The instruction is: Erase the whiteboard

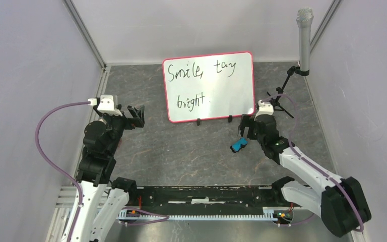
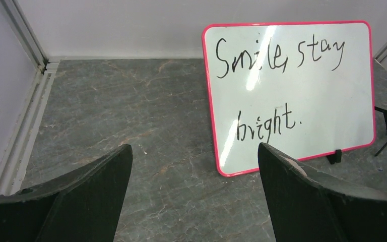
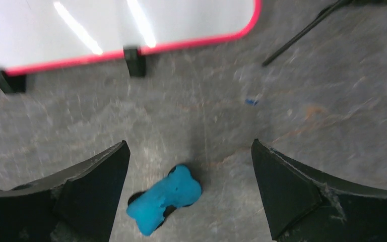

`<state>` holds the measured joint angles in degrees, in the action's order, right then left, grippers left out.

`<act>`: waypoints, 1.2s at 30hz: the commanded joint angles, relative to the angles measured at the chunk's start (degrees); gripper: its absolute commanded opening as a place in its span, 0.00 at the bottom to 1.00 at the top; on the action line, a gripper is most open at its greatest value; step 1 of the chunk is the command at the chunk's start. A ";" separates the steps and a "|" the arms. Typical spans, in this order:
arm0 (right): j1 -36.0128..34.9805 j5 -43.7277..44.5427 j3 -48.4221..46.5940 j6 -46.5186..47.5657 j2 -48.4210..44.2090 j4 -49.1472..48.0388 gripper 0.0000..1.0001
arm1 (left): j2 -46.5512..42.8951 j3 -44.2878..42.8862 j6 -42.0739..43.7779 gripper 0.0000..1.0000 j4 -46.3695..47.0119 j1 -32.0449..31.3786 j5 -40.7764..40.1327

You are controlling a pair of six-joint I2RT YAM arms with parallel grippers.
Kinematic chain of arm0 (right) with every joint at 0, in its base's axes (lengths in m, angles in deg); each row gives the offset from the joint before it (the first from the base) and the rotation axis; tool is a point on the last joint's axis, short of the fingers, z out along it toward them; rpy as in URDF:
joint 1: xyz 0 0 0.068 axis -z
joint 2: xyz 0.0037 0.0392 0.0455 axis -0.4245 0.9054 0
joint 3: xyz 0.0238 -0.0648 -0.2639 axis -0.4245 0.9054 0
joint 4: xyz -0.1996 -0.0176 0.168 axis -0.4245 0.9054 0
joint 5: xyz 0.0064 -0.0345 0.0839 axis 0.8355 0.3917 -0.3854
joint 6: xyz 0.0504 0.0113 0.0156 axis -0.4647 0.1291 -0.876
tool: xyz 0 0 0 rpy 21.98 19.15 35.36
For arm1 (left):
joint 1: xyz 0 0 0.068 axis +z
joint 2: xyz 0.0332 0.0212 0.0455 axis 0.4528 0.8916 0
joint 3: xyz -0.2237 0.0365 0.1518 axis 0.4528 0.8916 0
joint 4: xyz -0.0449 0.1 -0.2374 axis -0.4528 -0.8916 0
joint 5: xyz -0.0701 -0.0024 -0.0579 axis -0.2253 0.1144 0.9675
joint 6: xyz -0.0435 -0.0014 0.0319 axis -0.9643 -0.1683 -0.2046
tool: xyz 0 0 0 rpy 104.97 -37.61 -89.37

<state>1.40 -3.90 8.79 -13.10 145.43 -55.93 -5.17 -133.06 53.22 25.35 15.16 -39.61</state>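
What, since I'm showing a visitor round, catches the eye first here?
The whiteboard, pink-framed, stands at the far middle of the table, bearing black handwriting. A small blue eraser lies in front of it, below the right gripper, whose jaws stand open.

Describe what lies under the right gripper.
A small blue eraser lies on the grey table below the right gripper, between its open fingers, not gripped. The fingers hide the table on either side.
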 commanded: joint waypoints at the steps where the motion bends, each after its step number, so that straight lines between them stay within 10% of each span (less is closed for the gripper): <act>1: -4.95 2.93 -3.28 -6.11 5.46 5.66 0.97 | 0.28 -1.98 -2.33 1.00 0.50 -0.27 1.74; 18: -17.34 24.88 -15.55 -41.44 22.80 34.05 0.92 | 0.81 -2.05 -2.93 1.00 0.31 -0.29 3.03; 36: -22.97 23.61 -16.43 -44.63 29.68 32.89 0.73 | 2.48 -2.31 -3.37 1.00 -0.07 -0.36 4.78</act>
<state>-20.66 16.76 -7.73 -54.52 174.39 -24.61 -2.96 -133.17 53.03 24.28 15.16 -36.76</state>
